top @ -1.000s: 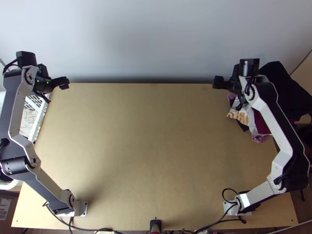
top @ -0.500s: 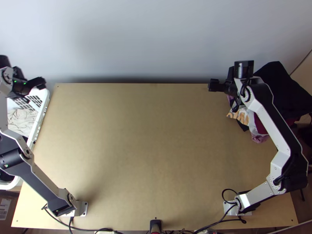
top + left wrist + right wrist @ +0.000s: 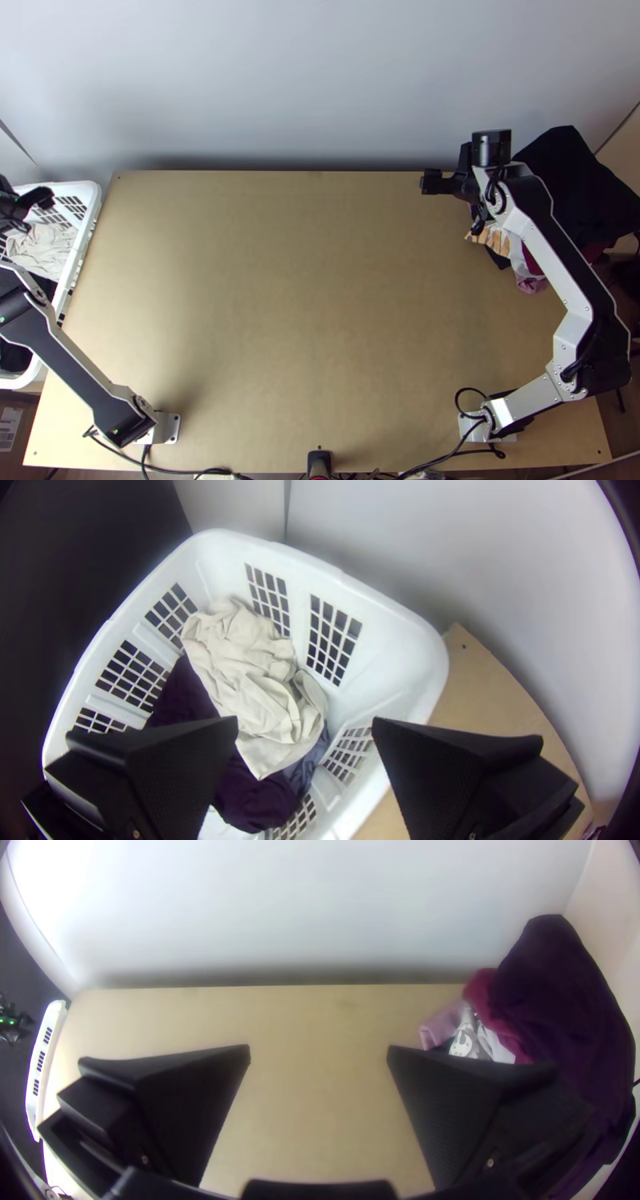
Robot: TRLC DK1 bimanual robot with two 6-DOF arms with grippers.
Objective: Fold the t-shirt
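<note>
Bunched cream cloth (image 3: 243, 673), probably the t-shirt, lying in the white basket (image 3: 393, 647) at the left edge of the top view. It overlaps dark purple cloth (image 3: 257, 803) and blue-grey cloth (image 3: 303, 763); a deep pinch could therefore lift two garments together, while a shallow one might take a single crease and slip. The left tool (image 3: 305, 721), above the basket, has its fingers apart and empty; if lowered off-centre, one finger could catch the rim. The right tool (image 3: 319, 1050), upper right of the top view beside the garment heap (image 3: 572, 184), is likewise parted and empty; a swing towards the heap could snag a loose fold.

Obscured: the cream cloth's collar, sleeves and hem, lost in its folds, so its identity is unconfirmed; the basket's outer side, cut off by the top view's left edge; and part of the heap, behind the right arm (image 3: 552, 256).
</note>
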